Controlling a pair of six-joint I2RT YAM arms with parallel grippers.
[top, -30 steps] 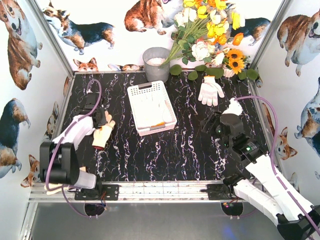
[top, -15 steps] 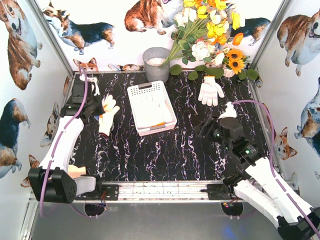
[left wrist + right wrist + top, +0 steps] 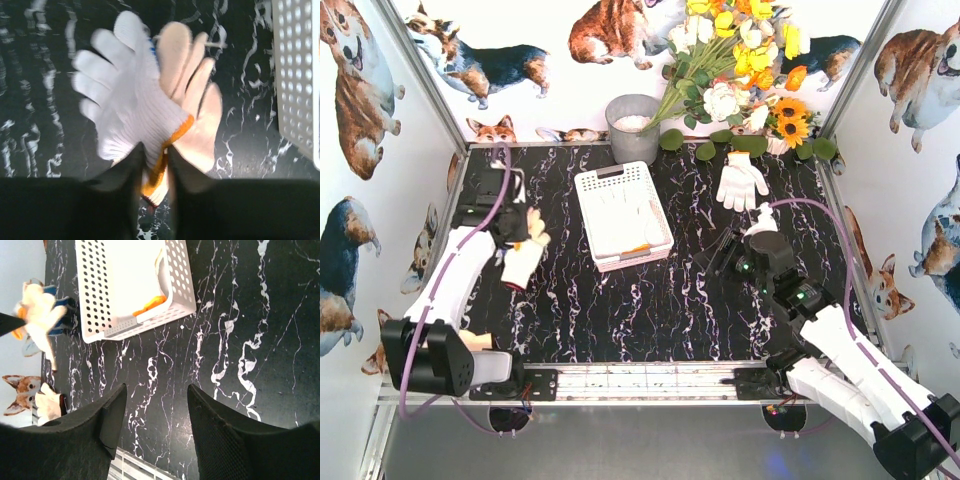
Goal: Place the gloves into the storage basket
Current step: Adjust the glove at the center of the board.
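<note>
My left gripper (image 3: 517, 240) (image 3: 155, 167) is shut on the cuffs of two gloves hanging above the table's left side. One glove is white knit (image 3: 125, 105) with orange trim, the other has a yellowish palm (image 3: 200, 115) and dark red trim. They show from above as one bunch of gloves (image 3: 523, 258). The white perforated storage basket (image 3: 588, 190) (image 3: 95, 305) sits at centre back with pale gloves and orange trim (image 3: 150, 303) inside. Another white glove (image 3: 742, 180) lies flat at the back right. My right gripper (image 3: 725, 255) (image 3: 157, 405) stands open and empty over bare table, right of the basket.
A round grey bucket (image 3: 633, 125) stands behind the basket, with a bunch of artificial flowers (image 3: 740, 70) to its right. A pale glove-like thing (image 3: 470, 342) lies by the left arm's base. Walls close in on both sides; a metal rail (image 3: 620, 380) runs along the front.
The left arm swung the held gloves toward the back, then brought them a little nearer again. The right gripper shifted left and farther from its base, still open.
</note>
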